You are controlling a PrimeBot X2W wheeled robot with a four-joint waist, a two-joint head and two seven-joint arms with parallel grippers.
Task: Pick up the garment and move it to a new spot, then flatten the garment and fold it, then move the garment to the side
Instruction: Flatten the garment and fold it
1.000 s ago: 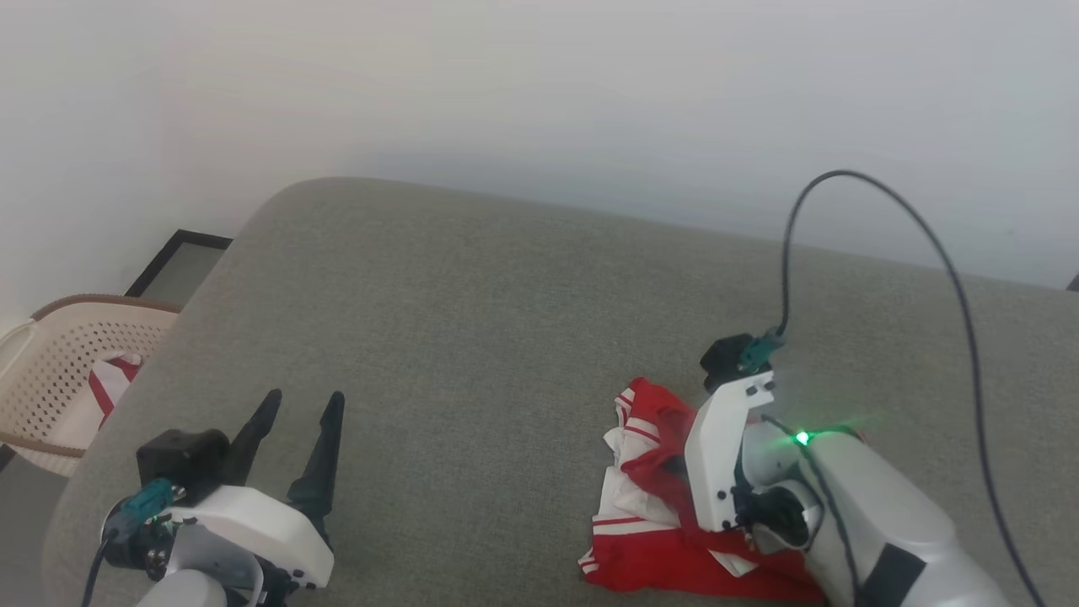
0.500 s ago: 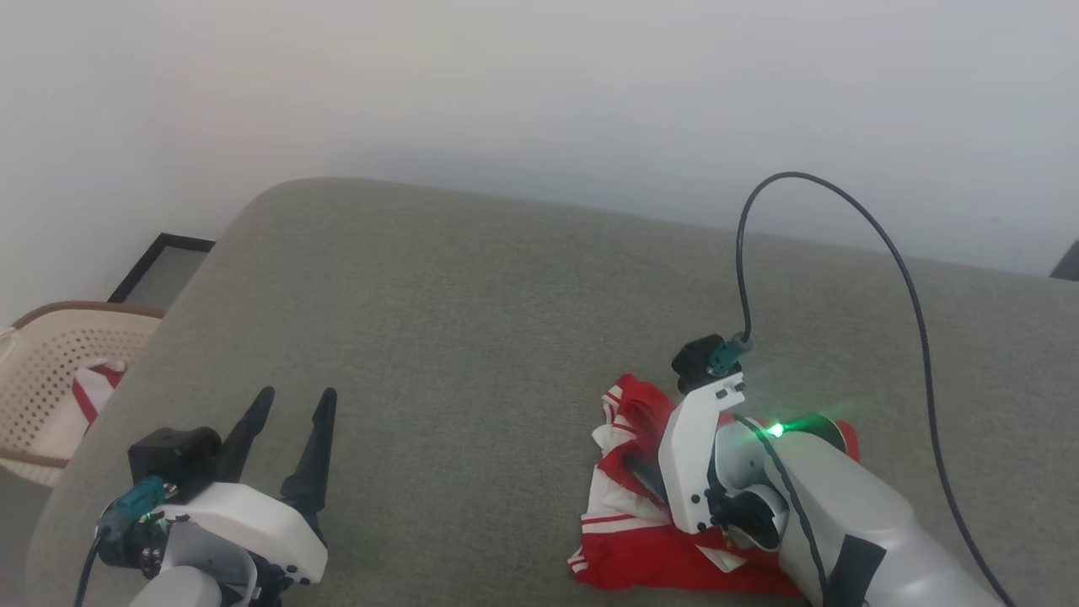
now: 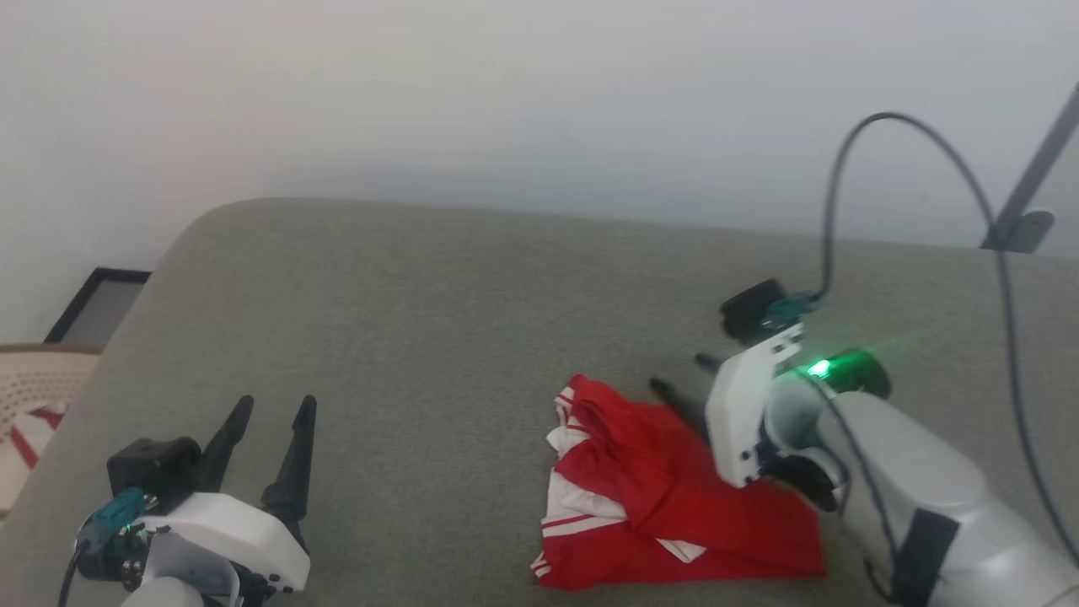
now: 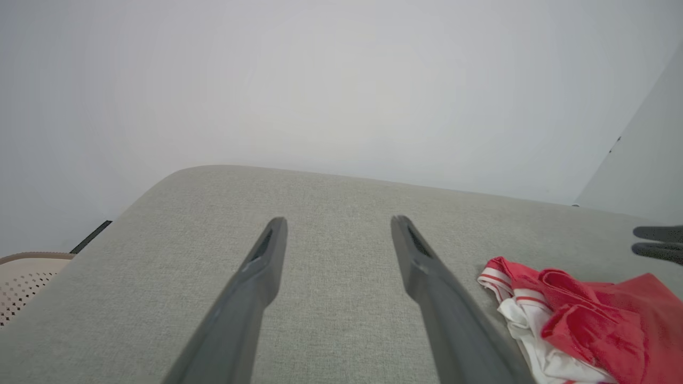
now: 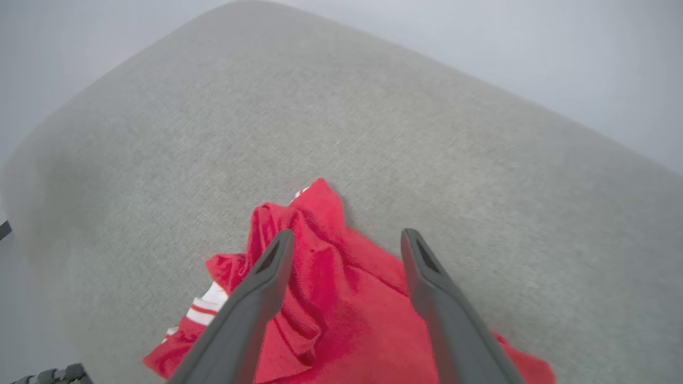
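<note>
A pale wall (image 3: 506, 93) fills the 12 o'clock half of the head view. Below it spreads a grey fabric-covered cushion surface (image 3: 421, 320) with a rounded corner toward 10 o'clock.

The right arm's white forearm (image 3: 919, 497) comes in from 4 o'clock, a green light (image 3: 818, 368) glowing at its wrist and a dark cable (image 3: 830, 194) looping up toward 1 o'clock.

The garment (image 3: 666, 497) lies crumpled on the cushion at about 5 o'clock in the head view, red folds on top, with white cloth and red-white stripe trim showing along its 9 o'clock edge. No lettering can be made out.

The left end effector (image 3: 276, 401) sits at 7 o'clock, well apart from the garment, its two dark fingers spread wide and pointing toward 12 o'clock, with nothing between them.

The right end effector (image 5: 346, 234) is spread wide too. In its wrist view its fingers frame the red cloth, gripping none of it; whether they touch the fabric cannot be told.

At 9 o'clock, off the cushion's edge, stands a beige perforated basket (image 3: 34, 379) holding a small red-and-white cloth (image 3: 34, 430). A black frame (image 3: 97, 299) lies just beyond it. A grey metal bar (image 3: 1033, 194) slants in at 2 o'clock.
</note>
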